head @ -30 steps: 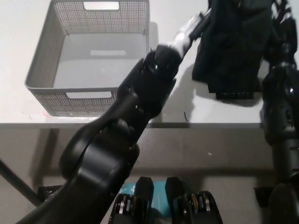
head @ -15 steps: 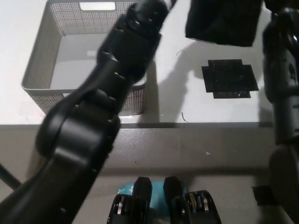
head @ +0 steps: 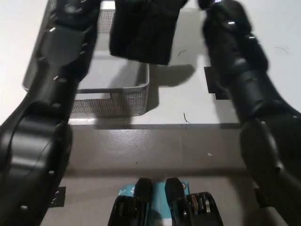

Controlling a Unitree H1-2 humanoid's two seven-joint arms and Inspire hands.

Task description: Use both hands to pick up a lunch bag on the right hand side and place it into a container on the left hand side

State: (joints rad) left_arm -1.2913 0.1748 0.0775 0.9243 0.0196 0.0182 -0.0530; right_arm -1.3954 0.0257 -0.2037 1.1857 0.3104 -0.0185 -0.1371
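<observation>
Nearest the camera, two black arms are reaching up either side of the grey perforated plastic container (head: 117,101), which is resting on the white worktop (head: 178,108). One black fabric lunch bag (head: 143,33) is hanging above the container's right rear corner, partly over its interior. Neither robot hand is visible clearly, so their closure cannot be told. The bag is sagging, so it is probably soft and light; supporting both upper sides should be keeping it level. One container, one bag.

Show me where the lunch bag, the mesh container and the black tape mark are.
lunch bag (head: 143,35), head view, front face.
mesh container (head: 124,101), head view, front wall.
black tape mark (head: 212,84), head view, left edge.
</observation>
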